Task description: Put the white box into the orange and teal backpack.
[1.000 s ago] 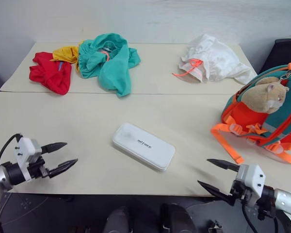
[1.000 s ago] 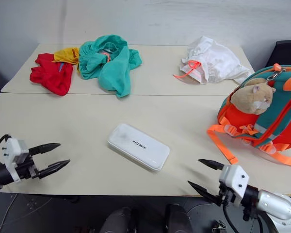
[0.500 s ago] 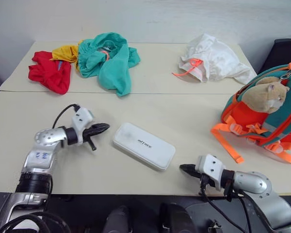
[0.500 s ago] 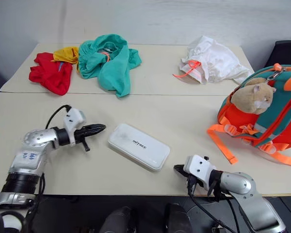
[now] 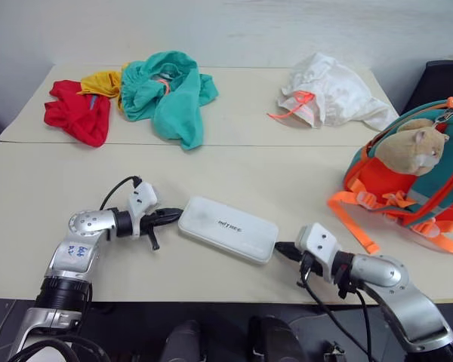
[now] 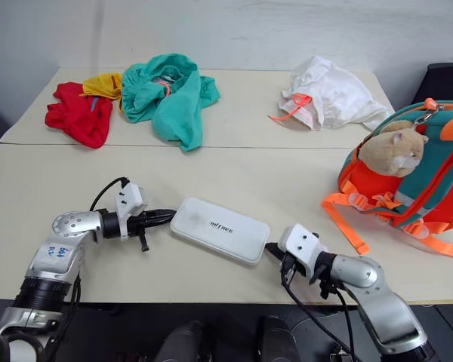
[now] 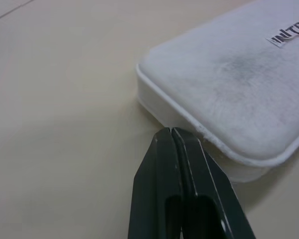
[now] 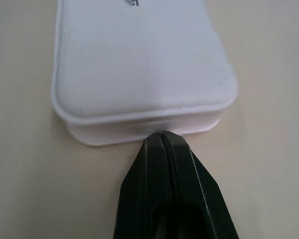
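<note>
Your left gripper (image 5: 174, 214) and right gripper (image 5: 281, 248) have their jaws pressed together, tips against opposite ends of the white box (image 5: 228, 228) lying flat on the bench (image 5: 211, 162). Squeeze evenly inward before lifting toward the backpack (image 5: 411, 170). The wrist views confirm tip contact; the head views show the backpack.

Left silver arm with black two-fingered gripper (image 5: 174, 216) reaching inward and low, fingers pressed together, tips apparently touching one short end of the flat white plastic box (image 5: 228, 228). Right black two-fingered gripper (image 5: 280, 246) likewise closed, tips at the opposite end.
</note>
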